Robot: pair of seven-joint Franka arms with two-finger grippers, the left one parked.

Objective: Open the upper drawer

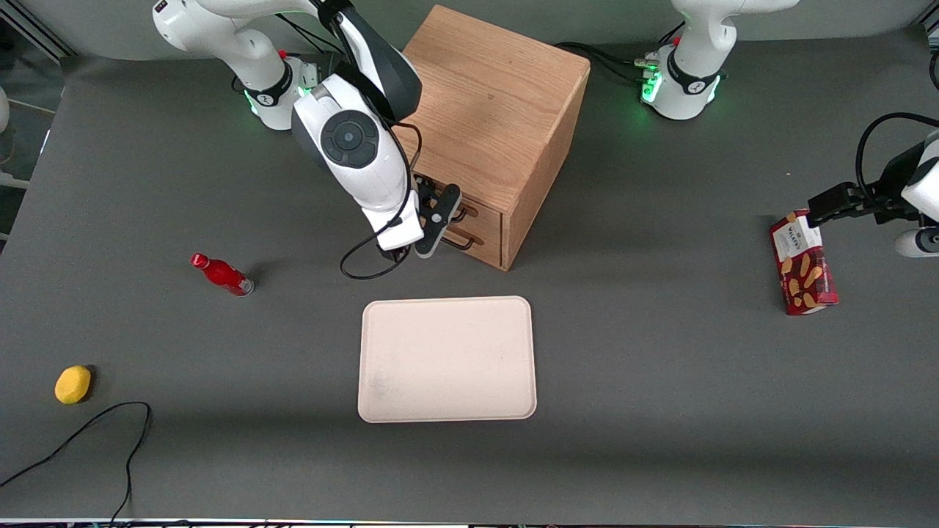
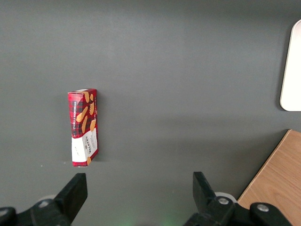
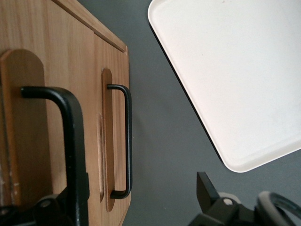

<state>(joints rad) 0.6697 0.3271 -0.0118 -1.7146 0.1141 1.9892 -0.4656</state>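
A light-oak cube cabinet [image 1: 499, 110] stands at the back of the table, its two drawers facing the front camera. The upper drawer [image 3: 33, 132] looks shut; its black bar handle [image 3: 70, 136] runs close past one finger of my right gripper. Below it is the lower drawer's handle [image 3: 128, 141]. My right gripper [image 1: 442, 220] hangs directly in front of the drawer fronts above handle height. It [image 3: 136, 193] is open and holds nothing; the upper handle sits just at the edge of the gap.
A cream tray [image 1: 447, 359] lies nearer the front camera than the cabinet. A red bottle [image 1: 222, 273], a yellow fruit [image 1: 72, 384] and a loose black cable [image 1: 88, 433] lie toward the working arm's end. A red biscuit box [image 1: 803, 262] lies toward the parked arm's end.
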